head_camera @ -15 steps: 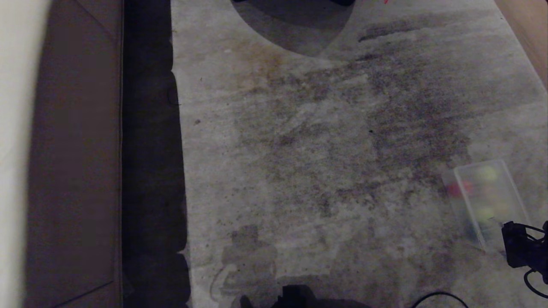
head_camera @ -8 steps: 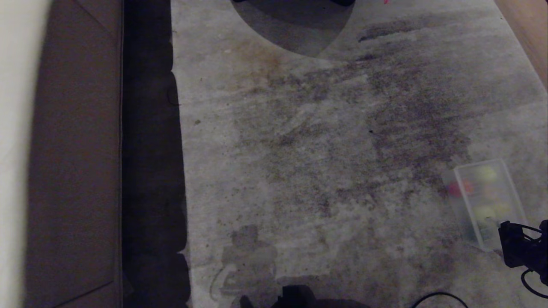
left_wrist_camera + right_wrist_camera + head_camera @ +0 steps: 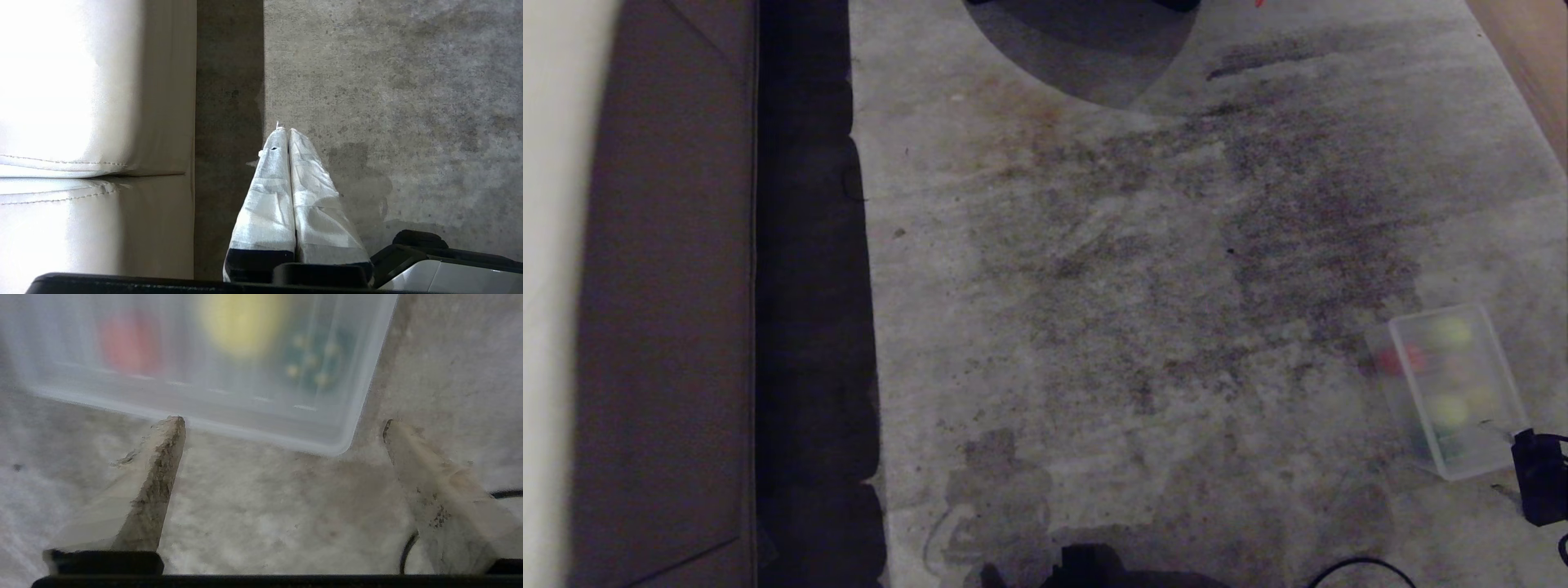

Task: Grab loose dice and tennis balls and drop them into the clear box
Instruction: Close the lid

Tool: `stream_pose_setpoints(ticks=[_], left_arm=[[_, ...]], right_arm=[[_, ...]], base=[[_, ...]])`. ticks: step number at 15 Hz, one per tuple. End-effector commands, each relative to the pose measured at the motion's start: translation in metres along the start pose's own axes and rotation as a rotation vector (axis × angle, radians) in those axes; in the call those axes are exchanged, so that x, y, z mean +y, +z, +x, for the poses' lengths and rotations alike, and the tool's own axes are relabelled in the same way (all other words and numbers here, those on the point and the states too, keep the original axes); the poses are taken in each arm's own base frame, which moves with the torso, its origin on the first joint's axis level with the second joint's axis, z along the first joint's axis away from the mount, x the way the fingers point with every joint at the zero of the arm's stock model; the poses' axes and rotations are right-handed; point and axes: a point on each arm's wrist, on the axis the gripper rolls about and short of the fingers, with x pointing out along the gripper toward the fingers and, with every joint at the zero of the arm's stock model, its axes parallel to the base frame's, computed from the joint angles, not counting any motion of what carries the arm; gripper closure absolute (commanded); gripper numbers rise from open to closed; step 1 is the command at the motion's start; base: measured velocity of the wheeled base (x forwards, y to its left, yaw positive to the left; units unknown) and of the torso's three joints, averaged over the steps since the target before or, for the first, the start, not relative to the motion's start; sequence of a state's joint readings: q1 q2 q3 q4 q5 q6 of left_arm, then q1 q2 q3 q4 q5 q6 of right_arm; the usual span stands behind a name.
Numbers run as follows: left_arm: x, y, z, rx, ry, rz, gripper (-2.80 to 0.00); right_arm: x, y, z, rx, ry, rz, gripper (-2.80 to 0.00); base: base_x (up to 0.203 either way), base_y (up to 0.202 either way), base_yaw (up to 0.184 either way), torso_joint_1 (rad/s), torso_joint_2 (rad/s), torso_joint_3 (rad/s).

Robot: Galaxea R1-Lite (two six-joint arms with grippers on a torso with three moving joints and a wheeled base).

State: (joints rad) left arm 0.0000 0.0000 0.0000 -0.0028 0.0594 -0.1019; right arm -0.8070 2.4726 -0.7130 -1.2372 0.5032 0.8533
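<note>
Beside the clear box (image 3: 1454, 392), low at the robot's right, the right claw (image 3: 282, 433) is seen spread wide and empty.

Compared with a second ago, the right arm (image 3: 1539, 482) has been drawn back toward the picture's edge, so that the near corner of the box, covered before, is now uncovered; the box itself has not been shifted on the grey carpet (image 3: 1135, 286). Through its cloudy wall a red die (image 3: 128, 343), a tennis ball (image 3: 241, 322) and a dark green die (image 3: 314, 359) are made out inside. The left claw (image 3: 286, 134) is kept pressed together on nothing, hanging near the pale sofa (image 3: 81, 122).
</note>
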Motion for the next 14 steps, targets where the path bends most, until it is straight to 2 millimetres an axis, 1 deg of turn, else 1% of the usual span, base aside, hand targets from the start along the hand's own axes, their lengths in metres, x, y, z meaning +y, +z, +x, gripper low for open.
stream_pose_setpoints(ticks=[1, 3, 4, 6, 7, 8, 10, 14], left_arm=[[0.000, 0.000, 0.000, 0.002, 0.001, -0.001, 0.00], [0.000, 0.000, 0.000, 0.002, 0.001, -0.001, 0.00], [0.000, 0.000, 0.000, 0.003, 0.001, -0.001, 0.00], [0.000, 0.000, 0.000, 0.003, 0.001, -0.001, 0.00], [0.000, 0.000, 0.000, 0.001, 0.001, -0.001, 0.00], [0.000, 0.000, 0.000, 0.003, 0.001, -0.001, 0.00], [0.000, 0.000, 0.000, 0.002, 0.001, -0.001, 0.00], [0.000, 0.000, 0.000, 0.003, 0.001, -0.001, 0.00]], right_arm=[[0.033, 0.012, -0.030, -0.040, 0.069, -0.039, 0.00], [0.064, 0.014, -0.063, -0.033, 0.152, -0.118, 0.00], [0.080, 0.011, -0.083, -0.023, 0.191, -0.180, 0.00], [0.104, -0.007, -0.124, 0.008, 0.237, -0.350, 0.00], [0.111, -0.022, -0.145, 0.036, 0.240, -0.468, 0.00], [0.113, -0.039, -0.163, 0.075, 0.236, -0.595, 0.00], [0.116, -0.073, -0.197, 0.150, 0.254, -0.778, 0.00], [0.124, -0.132, -0.253, 0.184, 0.356, -1.024, 0.00]], base=[[0.000, 0.000, 0.000, 0.000, 0.00, 0.000], [0.000, 0.000, 0.000, 0.000, 0.00, 0.000], [0.000, 0.000, 0.000, 0.000, 0.00, 0.000], [0.000, 0.000, 0.000, 0.000, 0.00, 0.000], [0.000, 0.000, 0.000, 0.000, 0.00, 0.000], [0.000, 0.000, 0.000, 0.000, 0.00, 0.000], [0.000, 0.000, 0.000, 0.000, 0.00, 0.000], [0.000, 0.000, 0.000, 0.000, 0.00, 0.000]])
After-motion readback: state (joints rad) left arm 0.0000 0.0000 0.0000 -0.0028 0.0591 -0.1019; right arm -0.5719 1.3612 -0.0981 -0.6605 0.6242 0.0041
